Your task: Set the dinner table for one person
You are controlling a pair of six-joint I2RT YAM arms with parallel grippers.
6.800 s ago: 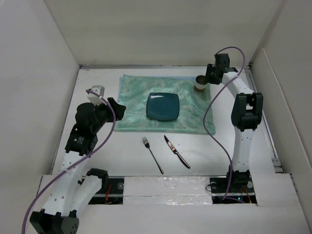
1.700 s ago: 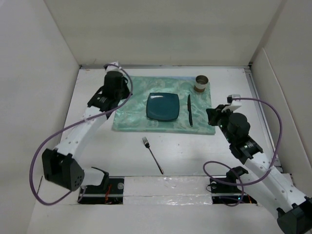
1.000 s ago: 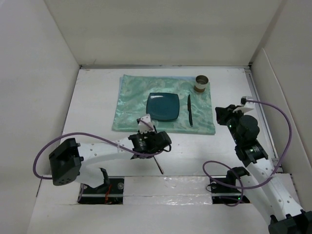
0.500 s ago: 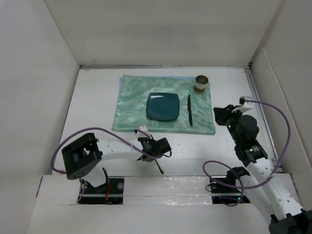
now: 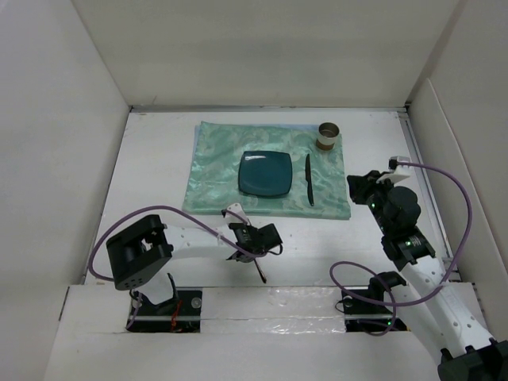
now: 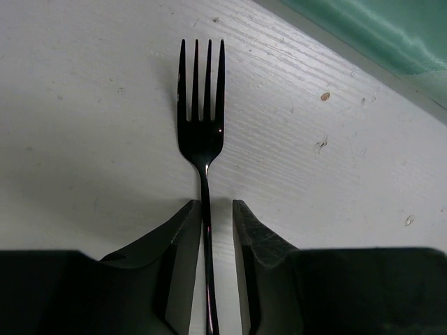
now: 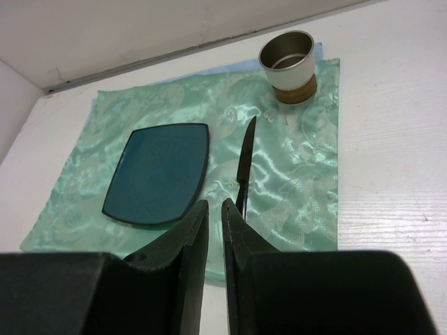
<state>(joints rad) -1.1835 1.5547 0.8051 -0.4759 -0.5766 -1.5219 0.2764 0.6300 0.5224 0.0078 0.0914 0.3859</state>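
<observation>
A dark fork (image 6: 201, 132) lies on the white dinner table (image 5: 159, 175) in front of the placemat, tines pointing away from me. My left gripper (image 6: 216, 203) is down over it. Its jaws straddle the handle, the left finger against it and a thin gap on the right. From above, only the handle end of the fork (image 5: 261, 274) pokes out below the left gripper (image 5: 254, 242). My right gripper (image 7: 214, 202) hovers at the mat's right edge, its jaws a narrow slit apart with nothing between them; from above the right gripper (image 5: 355, 186) sits beside the mat.
A pale green placemat (image 5: 214, 159) carries a teal square plate (image 5: 266, 173), a dark knife (image 5: 308, 180) right of it, and a metal cup (image 5: 328, 136) at its far right corner. White upright panels border the table.
The left arm swung from the mat's left edge down onto the fork, and its jaws have narrowed round the handle. The right arm drew back from the mat and now holds still.
</observation>
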